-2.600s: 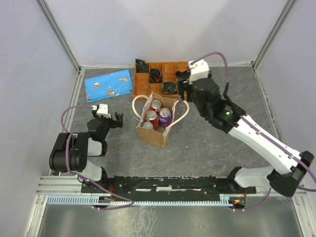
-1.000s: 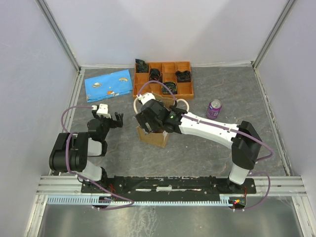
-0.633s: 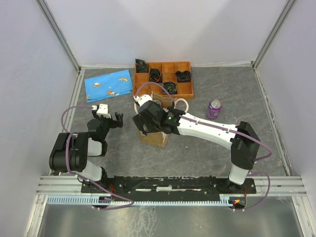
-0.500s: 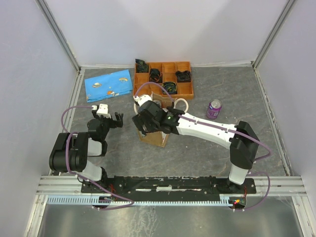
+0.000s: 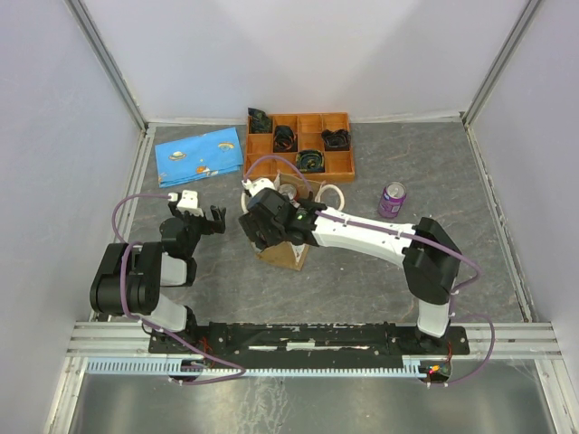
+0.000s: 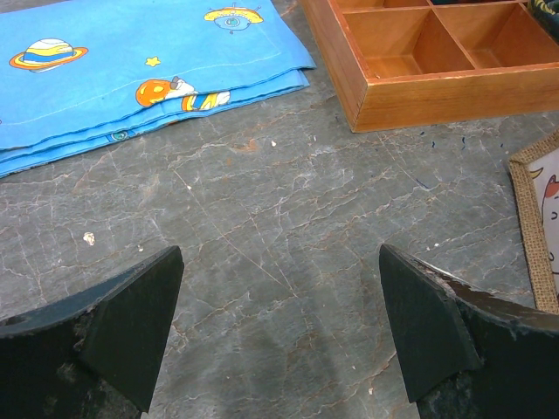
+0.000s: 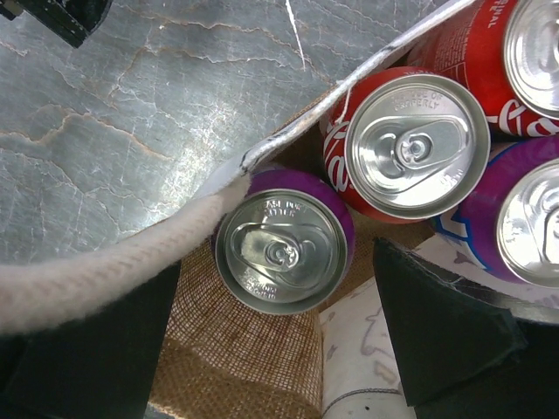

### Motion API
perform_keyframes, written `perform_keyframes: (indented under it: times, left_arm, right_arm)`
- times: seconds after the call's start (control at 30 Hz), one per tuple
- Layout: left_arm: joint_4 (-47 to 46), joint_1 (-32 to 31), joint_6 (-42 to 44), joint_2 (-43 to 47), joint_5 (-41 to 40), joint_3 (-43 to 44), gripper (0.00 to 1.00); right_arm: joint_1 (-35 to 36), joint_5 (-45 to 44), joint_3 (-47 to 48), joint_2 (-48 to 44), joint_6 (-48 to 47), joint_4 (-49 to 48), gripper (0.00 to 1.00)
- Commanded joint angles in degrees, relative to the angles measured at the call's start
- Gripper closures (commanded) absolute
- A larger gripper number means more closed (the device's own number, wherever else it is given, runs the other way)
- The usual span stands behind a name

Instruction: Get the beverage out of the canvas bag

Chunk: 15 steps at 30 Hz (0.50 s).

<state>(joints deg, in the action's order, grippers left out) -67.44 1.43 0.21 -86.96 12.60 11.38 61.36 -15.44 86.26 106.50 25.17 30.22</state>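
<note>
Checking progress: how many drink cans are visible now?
5. In the tan canvas bag: two purple aluminium cans and two red cans. One purple can stands outside, right of it. Others may be hidden.

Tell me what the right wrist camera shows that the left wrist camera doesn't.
Only the right wrist: can tops inside the canvas bag, a purple can, a red can beside it, and a cream rope handle. Only the left wrist: the blue cloth and orange tray. Both: grey table and burlap bag edge.
</note>
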Motion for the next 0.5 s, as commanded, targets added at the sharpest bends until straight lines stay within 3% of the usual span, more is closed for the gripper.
perform_keyframes:
  times: [0.0, 0.47]
  left_arm:
    - [-2.88, 0.22, 2.78, 0.47, 0.85, 0.14, 0.01]
    - [-2.89, 0.24, 2.80, 0.45, 0.85, 0.14, 0.01]
  right_arm:
    - [1.39, 2.96, 0.39, 3.26, 1.19, 1.25, 0.01]
    - [1.31, 0.97, 0.27, 8.01, 1.12, 1.60, 0.10]
